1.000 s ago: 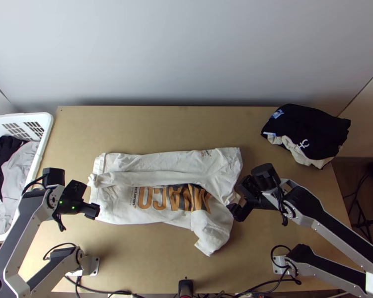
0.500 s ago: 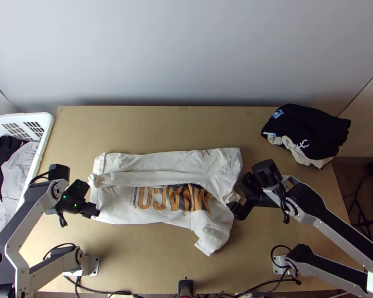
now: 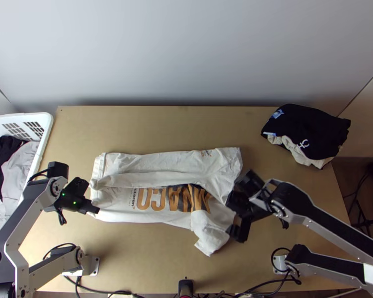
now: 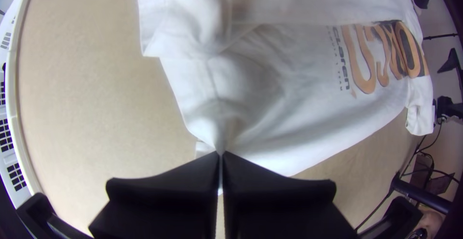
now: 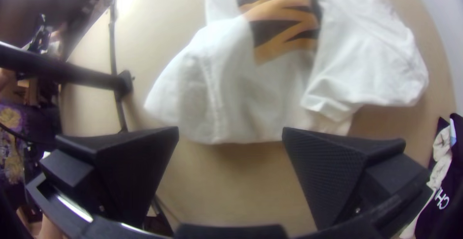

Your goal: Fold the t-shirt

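The white t-shirt (image 3: 121, 211) lies across the middle of the table, its far part folded over in a long band above the orange and black print. At its near left corner my left gripper (image 3: 93, 208) is closed on the hem. In the left wrist view the left gripper (image 4: 220, 157) pinches the t-shirt (image 4: 299, 123), cloth gathered between its fingers. My right gripper (image 3: 236, 216) is at the shirt's right edge, beside the sleeve. The right wrist view has the right gripper (image 5: 230, 135) wide open, with the t-shirt (image 5: 251, 99) just beyond its tips.
A folded black and cream garment (image 3: 310, 131) rests at the table's back right corner. On the left stands a white basket (image 3: 46, 130) holding dark and light cloths. Bare wood of the table (image 3: 176, 126) lies behind the shirt; cables run along the near edge.
The left gripper shut on the shirt's near left corner, shifting the cloth a little. The right gripper turned and its fingers spread apart.
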Motion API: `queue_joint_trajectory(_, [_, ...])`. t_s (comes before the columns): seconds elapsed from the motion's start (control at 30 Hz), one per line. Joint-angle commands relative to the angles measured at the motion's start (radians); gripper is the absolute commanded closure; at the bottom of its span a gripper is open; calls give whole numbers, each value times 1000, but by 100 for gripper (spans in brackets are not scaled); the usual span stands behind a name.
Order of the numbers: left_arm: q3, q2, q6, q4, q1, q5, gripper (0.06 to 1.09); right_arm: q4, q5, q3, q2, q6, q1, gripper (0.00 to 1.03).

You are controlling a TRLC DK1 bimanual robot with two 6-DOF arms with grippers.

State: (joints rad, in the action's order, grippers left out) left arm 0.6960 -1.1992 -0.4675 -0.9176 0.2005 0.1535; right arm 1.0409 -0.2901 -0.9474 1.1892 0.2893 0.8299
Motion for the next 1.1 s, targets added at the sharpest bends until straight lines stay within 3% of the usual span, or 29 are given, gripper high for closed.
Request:
queue_joint_trajectory(0.0, [13,13,18,8,5,0,105,87,-40,6,62,10,166,3])
queue_joint_trajectory(0.3, [13,15,35,13,4,0,105,-53,-38,78,118,-2,236,3])
queue_joint_trajectory(0.4, [14,13,46,17,-1,0,105,-194,66,124,108,-15,239,4])
queue_joint_trajectory(0.53, [14,10,67,26,-10,0,105,-254,97,144,115,-26,244,28])
queue_joint_trajectory(0.6, [14,9,72,31,-15,0,105,-255,97,151,116,-29,250,53])
queue_joint_trajectory(0.67, [19,6,73,31,-18,0,105,-257,98,154,102,-29,252,88])
queue_joint_trajectory(0.7, [23,4,75,31,-16,0,105,-260,100,154,89,-29,252,100])
queue_joint_trajectory(0.9, [42,6,87,31,-16,0,105,-268,101,142,26,-41,198,100])
queue_joint_trajectory(1.07, [66,26,101,31,-6,0,105,-263,101,107,-23,-32,74,100])
